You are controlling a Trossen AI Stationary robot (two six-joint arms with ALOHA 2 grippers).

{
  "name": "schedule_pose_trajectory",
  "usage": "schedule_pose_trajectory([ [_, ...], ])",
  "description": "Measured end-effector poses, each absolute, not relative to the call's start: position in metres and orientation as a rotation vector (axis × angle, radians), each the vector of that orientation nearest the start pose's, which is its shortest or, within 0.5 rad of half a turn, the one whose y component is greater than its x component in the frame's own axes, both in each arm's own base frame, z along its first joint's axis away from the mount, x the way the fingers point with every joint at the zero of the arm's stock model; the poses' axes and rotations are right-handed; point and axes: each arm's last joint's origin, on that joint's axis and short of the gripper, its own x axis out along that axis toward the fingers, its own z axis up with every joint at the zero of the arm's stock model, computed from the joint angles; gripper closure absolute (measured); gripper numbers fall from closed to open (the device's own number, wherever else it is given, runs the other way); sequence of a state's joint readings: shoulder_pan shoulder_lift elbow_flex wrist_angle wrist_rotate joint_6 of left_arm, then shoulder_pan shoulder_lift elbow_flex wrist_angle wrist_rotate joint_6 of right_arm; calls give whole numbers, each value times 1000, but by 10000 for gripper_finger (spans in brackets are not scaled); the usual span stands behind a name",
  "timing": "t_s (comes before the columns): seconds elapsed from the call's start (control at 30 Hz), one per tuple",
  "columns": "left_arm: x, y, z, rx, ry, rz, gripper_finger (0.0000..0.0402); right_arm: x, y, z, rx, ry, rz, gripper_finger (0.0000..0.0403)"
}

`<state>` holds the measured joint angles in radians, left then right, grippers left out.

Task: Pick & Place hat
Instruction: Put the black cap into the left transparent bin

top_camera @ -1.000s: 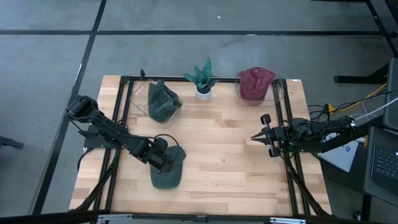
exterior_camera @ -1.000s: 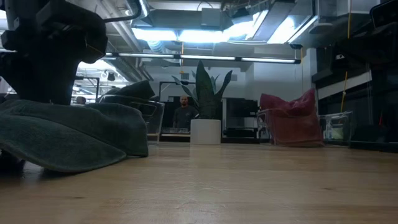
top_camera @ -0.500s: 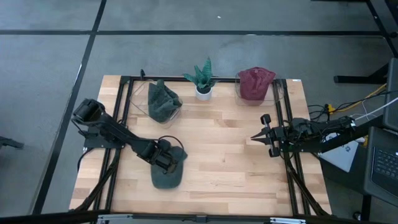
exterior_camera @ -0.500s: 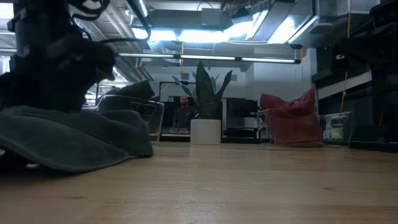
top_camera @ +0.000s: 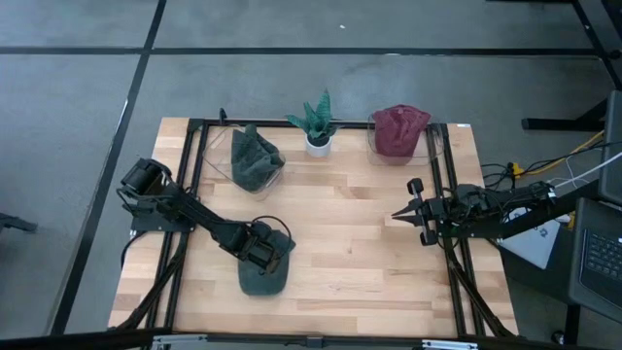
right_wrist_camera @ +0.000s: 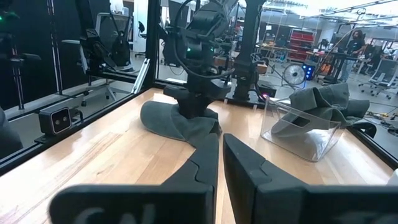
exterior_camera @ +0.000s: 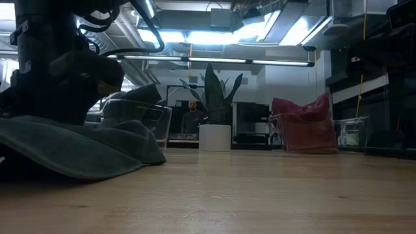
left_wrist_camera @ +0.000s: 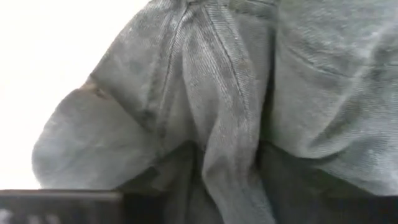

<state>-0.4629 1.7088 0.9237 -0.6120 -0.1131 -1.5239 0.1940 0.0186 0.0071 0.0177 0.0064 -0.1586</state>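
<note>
1. The dark green hat [top_camera: 262,275] lies on the near left part of the desk [top_camera: 340,243], its cloth bunched up where my left jaws [top_camera: 260,252] meet it.
2. In the low view the same hat [exterior_camera: 78,146] spreads flat and wide on the wood, with my left arm standing dark over it.
3. My left jaws are pressed into the hat's crown; the left wrist view is filled with folded green fabric [left_wrist_camera: 211,106], and the jaws are about half open and closing, but I cannot tell whether they have a grip.
4. My right jaws [top_camera: 412,210] hover at the right side of the desk, well apart from the hat; the two fingers [right_wrist_camera: 202,168] are nearly together with only a thin gap and nothing between them.
5. Behind the hat, a clear bin [top_camera: 255,160] at the back left holds another green hat.
6. A potted plant [top_camera: 318,124] stands at the back middle, between the two bins.
7. A second clear bin [top_camera: 397,136] at the back right holds a dark red hat.
</note>
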Motion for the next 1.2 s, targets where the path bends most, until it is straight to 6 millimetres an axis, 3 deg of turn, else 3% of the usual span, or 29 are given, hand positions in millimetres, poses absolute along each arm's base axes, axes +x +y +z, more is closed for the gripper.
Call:
schedule_pose_trajectory([
  [0.27,258,-130,138,-827,1208,711,385,97,19,166,-158,-21,186,377],
  [0.5,255,-134,143,-785,1167,681,395,97,19,166,-157,-21,186,377],
  [1.2,231,-143,206,-496,744,554,397,97,19,166,-158,-21,186,377],
])
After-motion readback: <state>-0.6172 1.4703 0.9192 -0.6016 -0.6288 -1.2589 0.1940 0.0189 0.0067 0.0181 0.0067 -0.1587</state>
